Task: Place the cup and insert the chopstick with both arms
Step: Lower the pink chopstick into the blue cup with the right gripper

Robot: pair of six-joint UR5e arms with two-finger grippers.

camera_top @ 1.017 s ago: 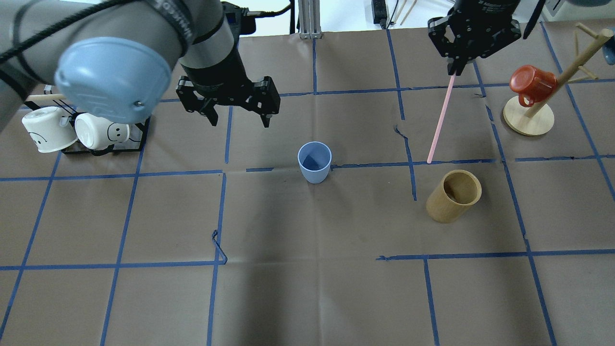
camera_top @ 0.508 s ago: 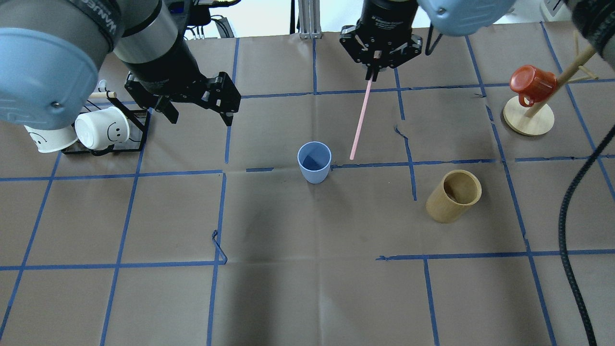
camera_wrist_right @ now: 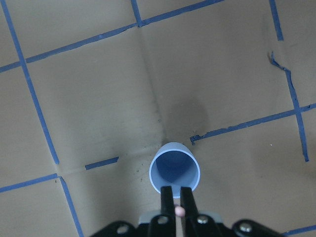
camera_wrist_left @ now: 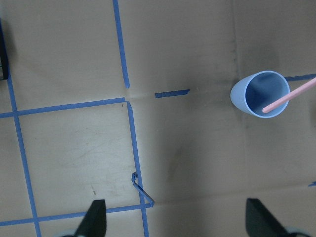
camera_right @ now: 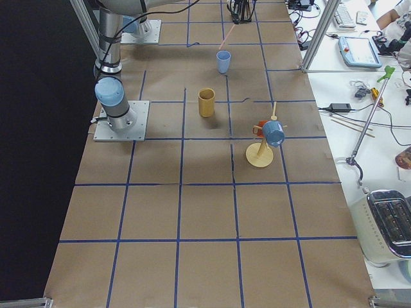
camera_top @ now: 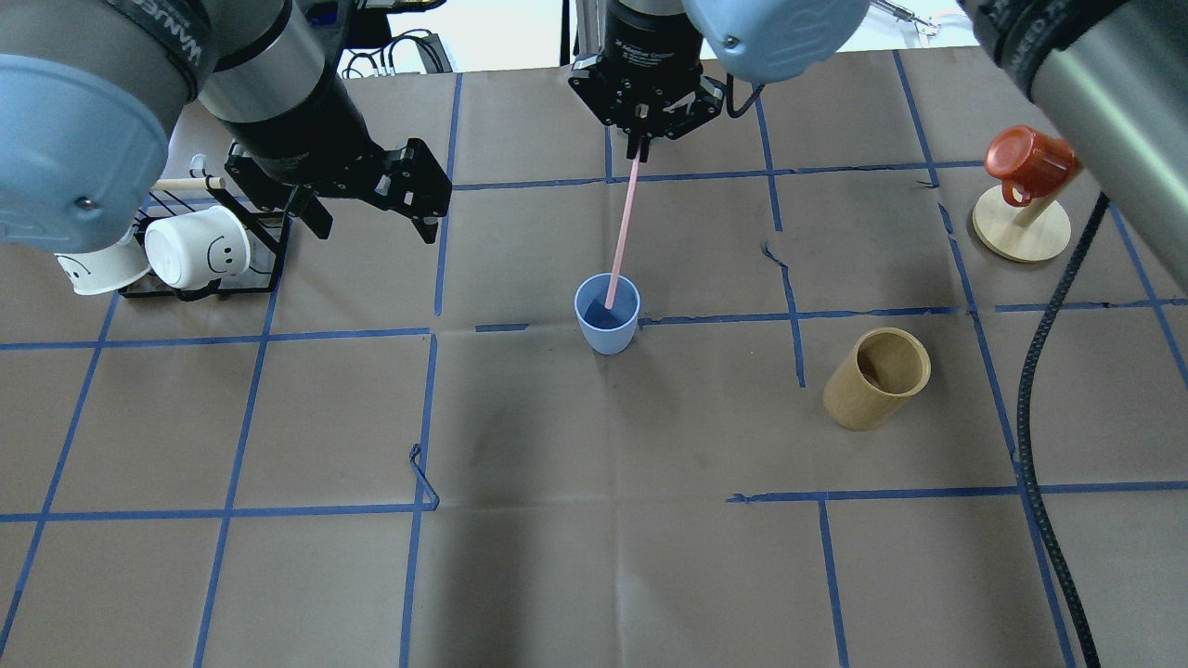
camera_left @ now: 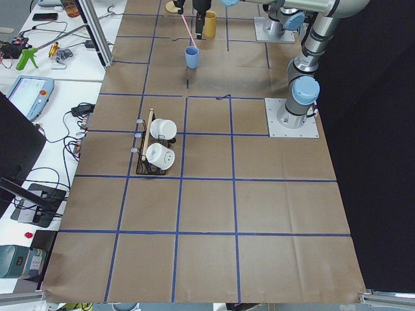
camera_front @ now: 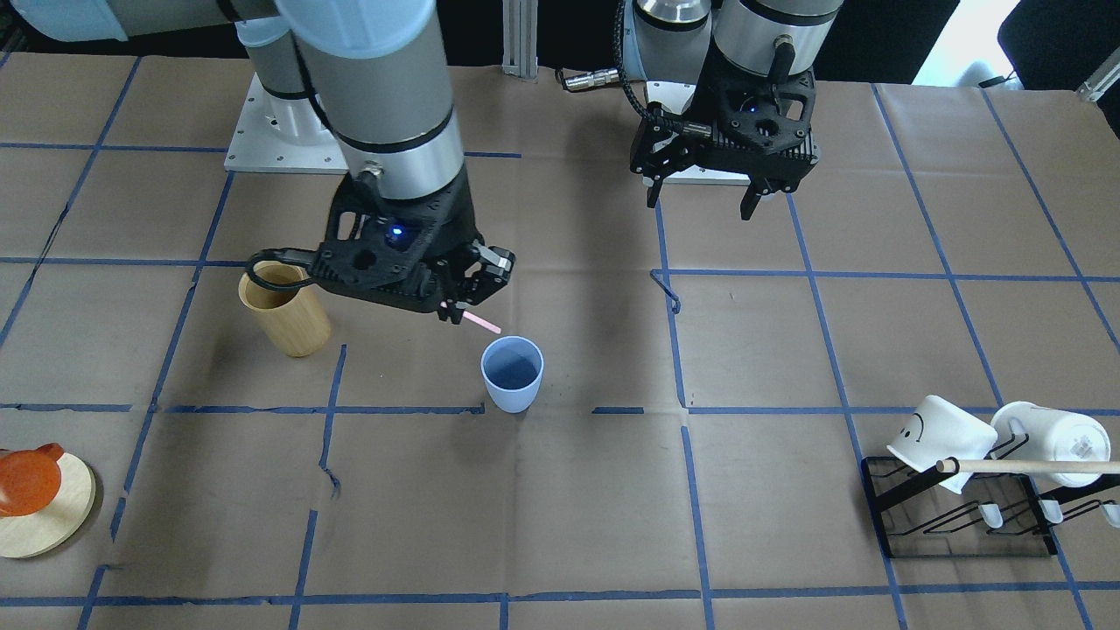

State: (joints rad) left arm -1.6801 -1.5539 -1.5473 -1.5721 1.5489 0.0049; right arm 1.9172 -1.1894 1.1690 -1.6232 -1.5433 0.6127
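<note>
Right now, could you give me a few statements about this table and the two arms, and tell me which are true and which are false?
1. The right tool holds a pink chopstick. True.
2. The left tool grips the blue cup. False: it is open, empty and apart from the cup.
3. The blue cup lies on its side. False: it stands upright on the table.
4. A red mug hangs on the wooden stand. True.
</note>
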